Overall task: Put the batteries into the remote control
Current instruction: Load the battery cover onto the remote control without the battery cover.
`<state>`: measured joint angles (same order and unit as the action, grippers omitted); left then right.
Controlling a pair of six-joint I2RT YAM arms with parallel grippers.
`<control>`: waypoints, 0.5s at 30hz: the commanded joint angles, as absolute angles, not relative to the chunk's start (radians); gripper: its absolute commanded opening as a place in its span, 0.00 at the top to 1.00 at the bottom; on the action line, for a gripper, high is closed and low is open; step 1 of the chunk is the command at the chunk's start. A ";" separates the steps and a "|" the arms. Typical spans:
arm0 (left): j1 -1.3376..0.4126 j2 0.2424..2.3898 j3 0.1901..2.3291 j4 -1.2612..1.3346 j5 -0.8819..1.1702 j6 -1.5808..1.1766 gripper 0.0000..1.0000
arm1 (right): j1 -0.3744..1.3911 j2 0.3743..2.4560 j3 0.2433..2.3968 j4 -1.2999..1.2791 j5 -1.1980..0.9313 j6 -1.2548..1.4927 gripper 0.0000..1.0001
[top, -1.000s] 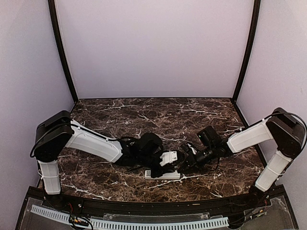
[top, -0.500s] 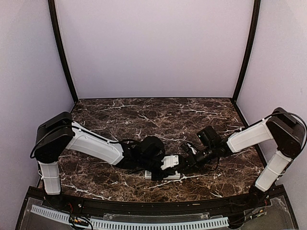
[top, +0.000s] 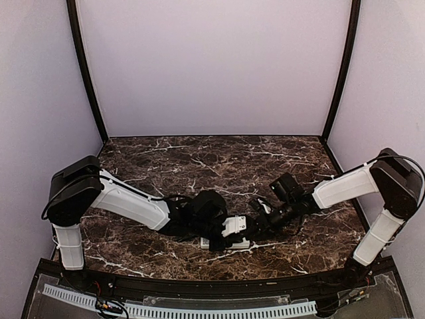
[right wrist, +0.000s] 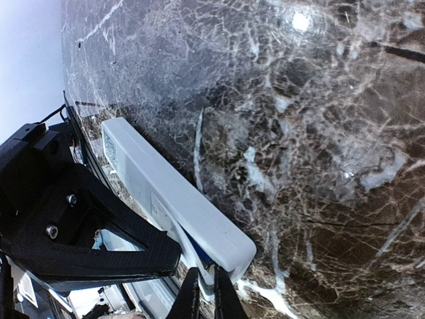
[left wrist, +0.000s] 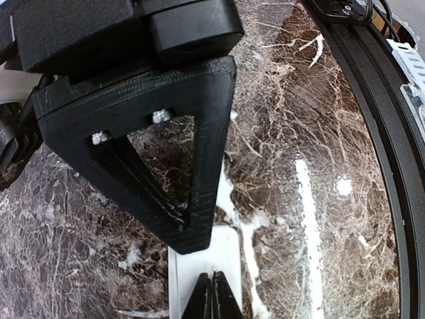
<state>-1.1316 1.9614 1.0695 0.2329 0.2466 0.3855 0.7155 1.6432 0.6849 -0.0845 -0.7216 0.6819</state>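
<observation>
The white remote control (top: 226, 244) lies on the marble near the front edge, under both grippers. In the right wrist view it (right wrist: 166, 193) lies with its back half up, and a sliver of the blue battery (right wrist: 200, 251) shows in its end compartment. The orange battery is hidden. My right gripper (right wrist: 206, 296) is at that end, its tips pinched on the edge of the pale-grey cover (right wrist: 190, 260). My left gripper (left wrist: 212, 296) is shut, its tips over the remote (left wrist: 232, 266). From above, the left gripper (top: 238, 231) and right gripper (top: 252, 228) almost meet.
The table's black front rim (left wrist: 372, 133) runs close beside the remote. The other arm's triangular finger (left wrist: 206, 166) crowds the left wrist view, and likewise in the right wrist view (right wrist: 99, 246). Dark marble stretches behind (top: 212, 159), walled on three sides.
My left gripper has moved down and slightly right, closer onto the remote. My right gripper has stayed where it was. The remote has stayed in place.
</observation>
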 commanded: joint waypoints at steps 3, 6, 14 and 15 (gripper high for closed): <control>-1.134 1.989 0.998 0.064 0.221 0.392 0.98 | 0.726 1.636 0.721 -0.138 -0.602 0.653 0.91; -1.134 1.992 0.995 0.056 0.224 0.386 0.99 | 0.726 1.635 0.735 -0.164 -0.593 0.642 0.89; -1.134 1.998 0.973 0.057 0.233 0.376 1.00 | 0.725 1.593 0.760 -0.233 -0.554 0.631 0.86; -1.134 1.999 0.974 0.057 0.234 0.375 1.00 | 0.726 1.591 0.762 -0.238 -0.553 0.631 0.86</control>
